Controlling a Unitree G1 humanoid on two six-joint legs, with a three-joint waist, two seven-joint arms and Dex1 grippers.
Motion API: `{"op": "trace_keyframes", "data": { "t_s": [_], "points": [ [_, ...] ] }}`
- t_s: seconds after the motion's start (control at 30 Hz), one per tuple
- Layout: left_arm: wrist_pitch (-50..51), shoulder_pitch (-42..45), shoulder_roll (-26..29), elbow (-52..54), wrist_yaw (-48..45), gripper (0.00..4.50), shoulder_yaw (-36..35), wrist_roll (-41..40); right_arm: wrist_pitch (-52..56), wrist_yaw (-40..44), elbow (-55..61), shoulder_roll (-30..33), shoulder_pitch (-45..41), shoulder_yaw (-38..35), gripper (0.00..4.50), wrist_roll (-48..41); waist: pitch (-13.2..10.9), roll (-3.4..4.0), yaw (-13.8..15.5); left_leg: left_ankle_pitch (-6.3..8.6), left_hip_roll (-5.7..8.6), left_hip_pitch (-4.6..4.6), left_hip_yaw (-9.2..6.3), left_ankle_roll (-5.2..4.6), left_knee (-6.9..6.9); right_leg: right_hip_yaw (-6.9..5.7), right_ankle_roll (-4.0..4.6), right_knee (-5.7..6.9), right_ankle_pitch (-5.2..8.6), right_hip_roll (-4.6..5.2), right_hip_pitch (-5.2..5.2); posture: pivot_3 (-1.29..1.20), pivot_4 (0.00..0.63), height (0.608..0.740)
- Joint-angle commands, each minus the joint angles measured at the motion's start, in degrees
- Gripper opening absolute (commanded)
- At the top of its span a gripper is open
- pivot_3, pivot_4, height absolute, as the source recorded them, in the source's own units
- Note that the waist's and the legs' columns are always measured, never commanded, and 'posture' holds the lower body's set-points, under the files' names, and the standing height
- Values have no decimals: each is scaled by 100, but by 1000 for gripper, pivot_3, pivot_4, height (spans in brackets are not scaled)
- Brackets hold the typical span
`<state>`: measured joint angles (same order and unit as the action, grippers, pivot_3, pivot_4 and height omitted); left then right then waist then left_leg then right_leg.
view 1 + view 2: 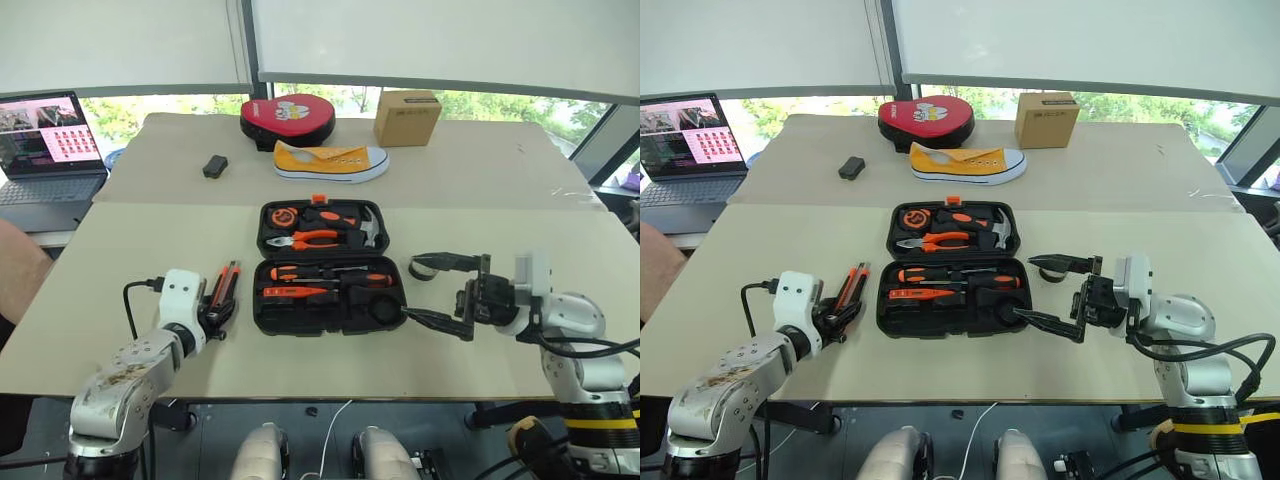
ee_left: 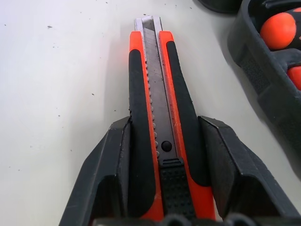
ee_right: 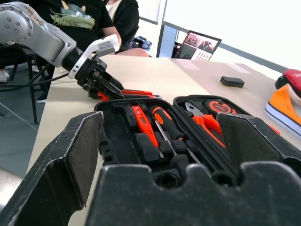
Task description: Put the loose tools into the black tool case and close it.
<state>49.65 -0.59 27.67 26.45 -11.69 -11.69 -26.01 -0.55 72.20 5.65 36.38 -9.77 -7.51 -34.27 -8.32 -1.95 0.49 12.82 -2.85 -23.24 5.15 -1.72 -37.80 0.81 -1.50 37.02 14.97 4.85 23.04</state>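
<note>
— Where's the knife sitting relative to the left gripper (image 1: 217,312)?

— The utility knife (image 2: 160,117) lies flat on the table (image 1: 120,260), just left of the open tool case (image 1: 330,265), blade end pointing away from the robot. The gripper has its two black fingers (image 2: 110,169) on either side of the handle's near end, pressed against the black grips. So it's clamped on the knife, which is still resting on the tabletop.

— And the arm itself?

— The left arm reaches forward low over the table, wrist angled down a little, in line with the knife.

— What about the other side?

— The right gripper (image 1: 440,292) hangs just right of the case, pointing across toward it, roughly level. Its fingers stand wide apart, with nothing between them; the lower one sits close by the case's near right corner.

— What's in the case?

— The far half holds the pliers (image 1: 305,238), a hammer (image 1: 365,230) and a tape measure (image 1: 285,216). The near half has two screwdrivers (image 1: 335,275) with orange-and-black handles and a slim orange one (image 1: 295,291) below them. There's a small dark roll (image 1: 385,308) at its right end.

— Anything else around?

— A yellow shoe (image 1: 330,160), a red pad (image 1: 288,118), a cardboard box (image 1: 407,117) and a laptop (image 1: 45,160) beyond.
</note>
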Motion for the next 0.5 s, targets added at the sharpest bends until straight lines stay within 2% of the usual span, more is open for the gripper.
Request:
{"op": "trace_keyframes", "data": {
  "t_s": [0.03, 0.13, 0.2, 0.27, 0.37, 0.43, 0.5],
  "points": [
    [-1363, -17, 571, -430, -942, 1723, -864, 128, 70, 118, 370, 231, 165, -163, 4500, -88, -3, -3, -26, 0, -2, -1, 2, 0, 0, 0, 2, 2, 0, -1, 3, 0, 150, 740],
    [-2228, 86, 1234, -644, -2654, 1723, -847, -205, 148, 119, 462, 359, 267, -239, 4500, -148, -6, -4, -22, 0, -8, -8, 0, 1, 1, -5, 11, 1, 5, -6, 10, 0, 150, 740],
    [-2495, 206, 1638, -657, -3813, 1723, -551, -479, 213, 87, 436, 450, 274, -332, 4500, -177, -6, -2, 18, 1, -5, -11, 4, 1, 1, -10, 14, -3, 6, 3, 11, 0, 150, 740],
    [-2567, 607, 1996, -656, -4633, 1723, 68, -481, 294, 111, 385, 551, 299, -382, 4500, -188, -8, 3, 59, 2, 6, -11, 11, 2, 1, -20, 15, -8, 8, 30, 8, 0, 150, 740],
    [-2420, 1419, 2142, -666, -5162, 1723, 1101, -165, 351, 154, 358, 643, 328, -378, 4500, -151, -8, 1, 81, 2, 21, -21, 19, -6, 0, -18, 10, -26, 5, 41, 5, 0, 150, 740],
    [-2408, 2022, 2072, -781, -5352, 1723, 1985, 424, 416, 102, 428, 656, 355, -389, 4500, -154, -8, -1, 63, 0, 22, -25, 22, -19, -5, -14, -7, -29, -5, 35, 2, 0, 150, 740],
    [-2536, 2444, 1933, -987, -5382, 1723, 2569, 925, 467, 49, 502, 653, 384, -400, 4500, -153, -8, 0, 49, -1, 30, -30, 20, -22, -5, -9, -16, -29, -8, 21, 3, 0, 150, 740]
  ]
}}
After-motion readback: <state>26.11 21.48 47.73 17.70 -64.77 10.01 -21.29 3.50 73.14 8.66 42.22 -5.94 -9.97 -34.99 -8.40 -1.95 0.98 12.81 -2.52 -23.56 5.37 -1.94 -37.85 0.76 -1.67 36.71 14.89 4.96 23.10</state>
